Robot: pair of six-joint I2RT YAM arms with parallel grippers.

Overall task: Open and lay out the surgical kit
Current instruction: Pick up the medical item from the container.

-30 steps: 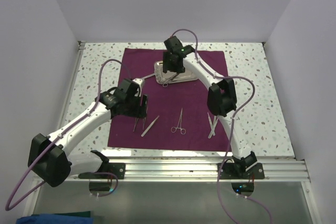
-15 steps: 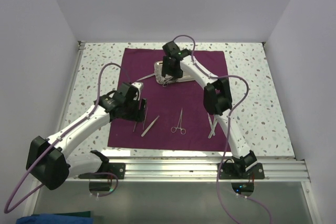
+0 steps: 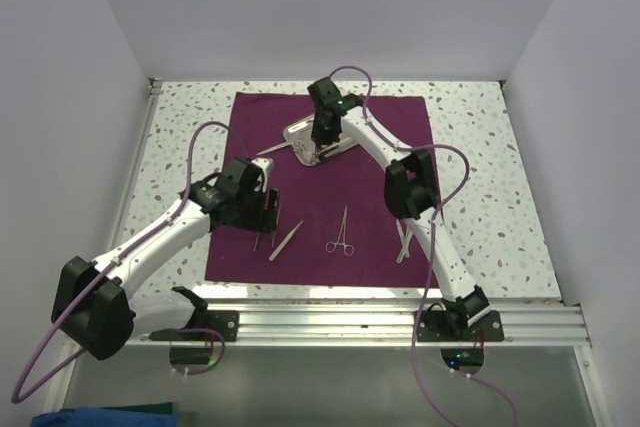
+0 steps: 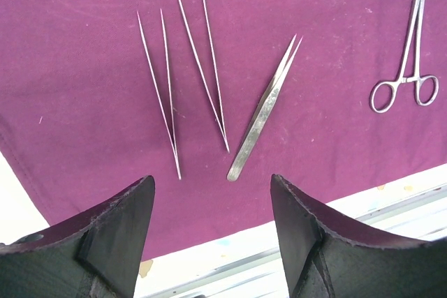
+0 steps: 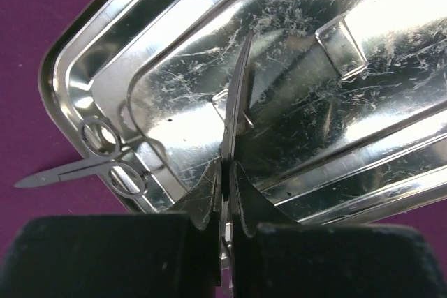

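The dark purple cloth [image 3: 370, 187] lies spread flat on the table. At its far middle sits the steel tray [image 3: 298, 135], turned at a slant. My right gripper [image 3: 322, 139] is down in it, and in the right wrist view the right gripper [image 5: 225, 169] is shut on a thin silver instrument [image 5: 239, 95] that points across the tray [image 5: 349, 137]. A ring-handled instrument [image 5: 105, 162] lies over the tray's left rim. My left gripper [image 4: 211, 179] hangs open over the cloth's left part, just behind two fine tweezers [image 4: 167, 88] and a broader pair [image 4: 269, 109]. Ring-handled forceps [image 4: 408, 61] lie to their right.
More silver instruments [image 3: 404, 241] rest on the cloth's near right, beside the right forearm. Speckled tabletop [image 3: 480, 177] surrounds the cloth. An aluminium rail [image 3: 350, 315] runs along the near edge, and white walls close in the sides and back.
My right gripper has closed on the thin instrument in the tray, and the tray has swung to a slant and shifted slightly left. The left arm has barely moved.
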